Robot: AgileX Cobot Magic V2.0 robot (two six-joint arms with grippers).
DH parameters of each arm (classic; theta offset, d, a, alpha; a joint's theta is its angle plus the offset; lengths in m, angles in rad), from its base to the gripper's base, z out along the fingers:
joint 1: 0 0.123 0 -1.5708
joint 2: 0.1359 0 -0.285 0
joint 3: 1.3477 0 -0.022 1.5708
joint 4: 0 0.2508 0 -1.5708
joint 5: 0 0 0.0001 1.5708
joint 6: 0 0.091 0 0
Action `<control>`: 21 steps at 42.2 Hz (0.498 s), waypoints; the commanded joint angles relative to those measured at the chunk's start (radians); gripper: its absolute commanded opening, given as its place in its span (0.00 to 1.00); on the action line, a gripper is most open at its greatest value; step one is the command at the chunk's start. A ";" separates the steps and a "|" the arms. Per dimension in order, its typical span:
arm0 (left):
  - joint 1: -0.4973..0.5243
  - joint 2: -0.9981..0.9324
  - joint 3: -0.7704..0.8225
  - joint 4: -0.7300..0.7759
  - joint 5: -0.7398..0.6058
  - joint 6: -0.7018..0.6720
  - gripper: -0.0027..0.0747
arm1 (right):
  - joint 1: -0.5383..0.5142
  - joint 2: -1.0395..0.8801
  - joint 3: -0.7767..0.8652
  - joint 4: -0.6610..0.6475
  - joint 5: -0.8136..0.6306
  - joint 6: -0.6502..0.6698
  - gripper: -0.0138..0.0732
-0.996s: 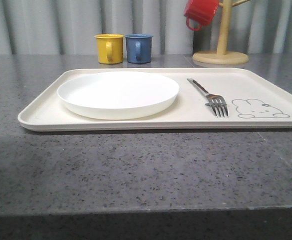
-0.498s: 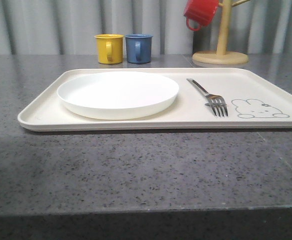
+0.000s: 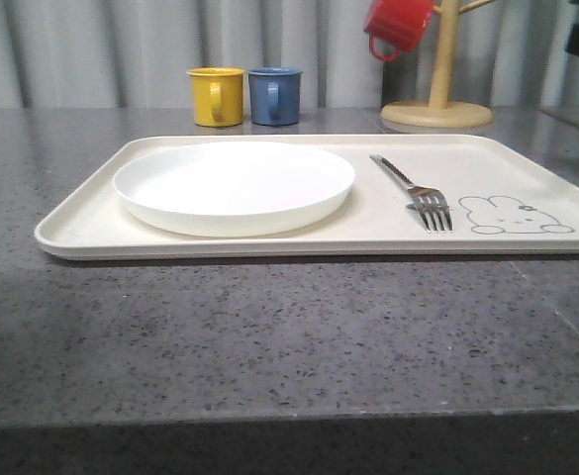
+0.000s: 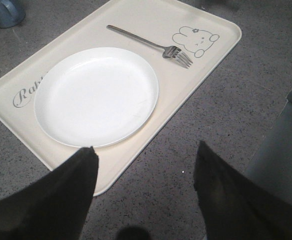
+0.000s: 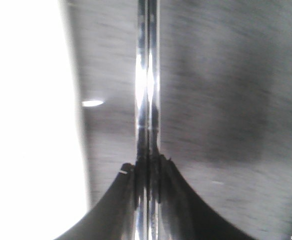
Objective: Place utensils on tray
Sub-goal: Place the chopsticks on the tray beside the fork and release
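The fork point(image 3: 420, 193) is laid flat on the tray point(image 3: 81, 213), between the plate point(image 3: 234, 185) and the printed rabbit point(image 3: 512, 214), tines toward the robot. The tray is set on the grey worktop point(image 3: 269, 336). The left fingers point(image 4: 66, 195) are spread apart over the tray's edge, nothing between them. The right fingers point(image 5: 123, 197) are clamped on a thin shiny utensil point(image 5: 147, 75); its kind cannot be told.

Even, diffuse lighting is seen in the front view; a narrow shadow is cast under the near rim of the tray point(image 3: 269, 247). The white plate point(image 4: 96, 95) is slightly overexposed in the left wrist view. The right wrist view is motion-blurred, with strong glare on the held utensil point(image 5: 147, 90) and a blown-out white area
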 commanded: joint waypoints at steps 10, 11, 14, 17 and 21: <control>-0.006 -0.004 -0.026 -0.004 -0.076 -0.010 0.58 | 0.157 -0.044 -0.053 0.076 -0.058 0.087 0.18; -0.006 -0.004 -0.026 -0.004 -0.076 -0.010 0.58 | 0.160 -0.040 -0.053 0.077 -0.060 0.099 0.18; -0.006 -0.004 -0.026 -0.004 -0.076 -0.010 0.58 | 0.167 -0.024 -0.053 0.086 -0.063 0.124 0.18; -0.006 -0.004 -0.026 -0.004 -0.076 -0.010 0.58 | 0.169 -0.003 -0.053 0.097 -0.067 0.144 0.18; -0.006 -0.004 -0.026 -0.004 -0.076 -0.010 0.58 | 0.169 0.036 -0.053 0.123 -0.078 0.156 0.19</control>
